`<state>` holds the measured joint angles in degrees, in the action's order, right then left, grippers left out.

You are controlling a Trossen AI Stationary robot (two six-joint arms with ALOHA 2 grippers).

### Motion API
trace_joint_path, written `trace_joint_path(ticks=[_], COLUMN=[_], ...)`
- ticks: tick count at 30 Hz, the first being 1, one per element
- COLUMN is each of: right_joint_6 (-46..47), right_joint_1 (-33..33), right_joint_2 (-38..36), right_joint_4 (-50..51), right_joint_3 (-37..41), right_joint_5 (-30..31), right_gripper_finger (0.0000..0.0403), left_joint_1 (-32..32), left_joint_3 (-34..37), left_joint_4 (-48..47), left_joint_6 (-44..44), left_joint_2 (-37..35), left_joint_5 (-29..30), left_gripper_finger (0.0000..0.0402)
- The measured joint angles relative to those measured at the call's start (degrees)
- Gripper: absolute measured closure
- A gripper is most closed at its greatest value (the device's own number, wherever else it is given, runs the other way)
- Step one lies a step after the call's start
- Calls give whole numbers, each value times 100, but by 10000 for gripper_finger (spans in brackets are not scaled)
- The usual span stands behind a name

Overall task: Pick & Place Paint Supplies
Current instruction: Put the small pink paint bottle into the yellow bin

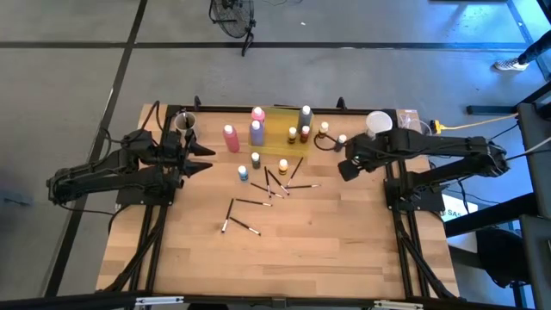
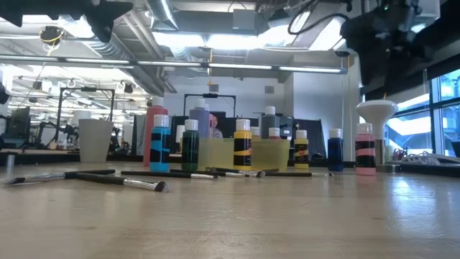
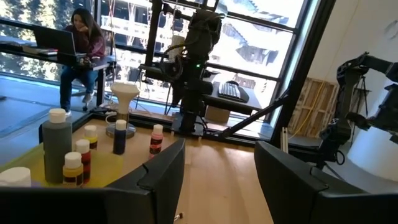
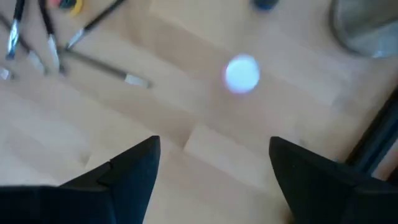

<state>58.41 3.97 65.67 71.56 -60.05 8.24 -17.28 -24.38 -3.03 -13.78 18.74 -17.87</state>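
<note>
Waiting just below the right gripper (image 4: 211, 168) is a small white-capped bottle (image 4: 241, 74), standing apart from the brushes (image 1: 274, 182) scattered farther inward. Its jaws are gaping empty; it should be centring over the cap before descending. The left gripper (image 1: 205, 158) is hovering released near the pink bottle (image 1: 230, 138).
</note>
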Motion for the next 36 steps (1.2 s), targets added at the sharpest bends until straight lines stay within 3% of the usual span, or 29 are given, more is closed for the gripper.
trace_joint_path(ticks=[3, 12, 36], right_joint_6=[371, 502, -231], right_joint_1=[148, 740, 1287], right_joint_2=[119, 617, 1998], right_joint_4=[143, 254, -156], right_joint_3=[9, 9, 9], right_joint_5=[297, 222, -235], right_gripper_finger=[98, 98, 98], left_joint_1=[0, 0, -2], left_joint_3=[0, 0, 0], left_joint_4=[-83, -158, -201], left_joint_6=[0, 3, 407], left_joint_2=[0, 0, 0], left_joint_5=[0, 2, 4], left_gripper_finger=[212, 212, 212])
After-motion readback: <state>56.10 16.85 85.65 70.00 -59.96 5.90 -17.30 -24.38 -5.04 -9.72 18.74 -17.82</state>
